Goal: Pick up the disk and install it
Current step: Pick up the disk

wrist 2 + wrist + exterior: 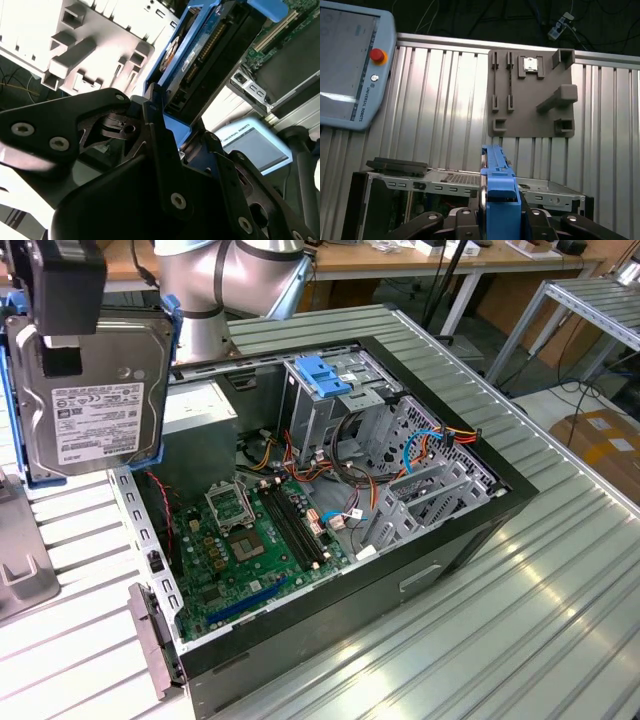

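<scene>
Print covers the white label on the flat silver-faced rectangular disk (95, 395) with bright blue plastic side rails, too small to make out. The disk hangs upright at the exterior view's left, label towards that camera and not yet in the case. The black gripper (62, 340), its upper part cut off by the frame, pinches the disk across its thickness. In both wrist views the black metal fingers (150, 117) press against the disk's flat faces from either side, and the disk is seen edge-on. Below it, at the frame's edge, sits part of a grey moulded plastic fixture plate (530, 95) with raised blocks. Further right lies the open black metal computer case (440, 370) on its side, holding a green motherboard (250, 550). Behind that stand a grey perforated metal cage (310, 425) topped by a light-blue plastic bracket (322, 375) and a tangle of blue and orange cables (430, 440) that hides what is behind it. The ribbed aluminium table (520, 620) runs off to the right. A grey teach pendant (350, 65) with a red button (377, 55) lies on the slats, its screen cut off.
</scene>
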